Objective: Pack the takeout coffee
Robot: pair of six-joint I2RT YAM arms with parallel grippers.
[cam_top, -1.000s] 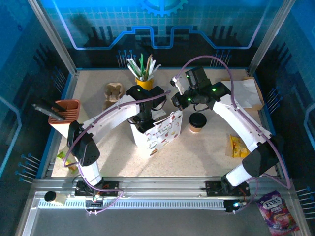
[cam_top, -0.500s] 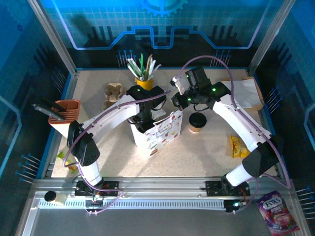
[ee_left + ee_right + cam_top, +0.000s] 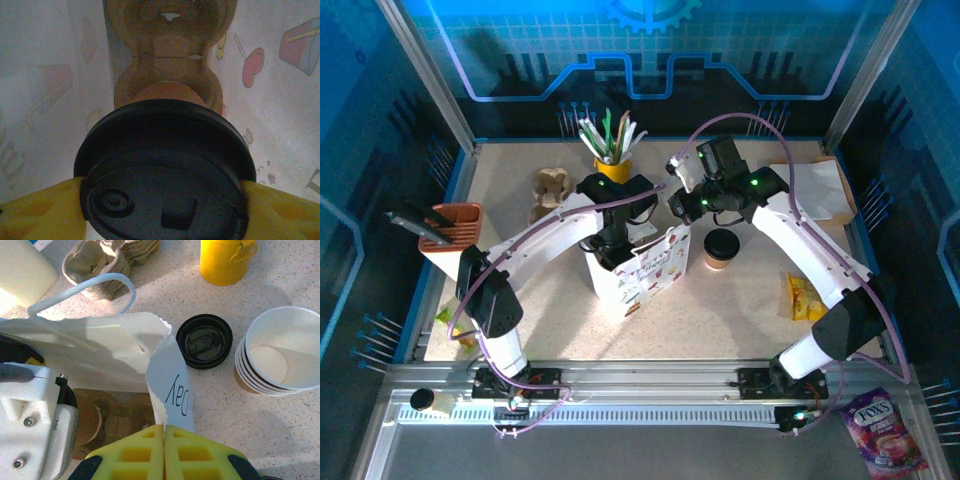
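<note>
white paper bag (image 3: 645, 278): one, upright in the middle of the table (image 3: 720, 322), with both grippers at it.
left gripper (image 3: 161, 214): down inside the bag; we see its two yellow fingers (image 3: 37, 215) spread to either side of a black lid, touching its rim and clasping the held coffee cup (image 3: 165, 165).
held coffee cup: one, inside the bag, above the one brown moulded carrier (image 3: 170, 47) on the bag's floor; we cannot tell whether it sits in a well.
right gripper (image 3: 164, 439): two yellow fingers pressed together, pinching the bag's paper rim.
coffee outside the bag: from above we count one cup by the bag (image 3: 721, 247), black-lidded, just to the bag's right; the right wrist view gives us only a loose black lid by the stack (image 3: 204, 341), flat on the table.
stack of lidless cups (image 3: 280, 357): one, four or five rims nested, just beside that loose lid.
yellow cup of utensils (image 3: 613, 168): one, behind the bag.
spare carriers (image 3: 550, 190): one nested pile, left of the yellow cup.
snack packets: three, a yellow packet (image 3: 805, 298) on the table at right, a green-and-yellow one at the table's near left and a purple packet (image 3: 882, 430) beyond the near right corner.
</note>
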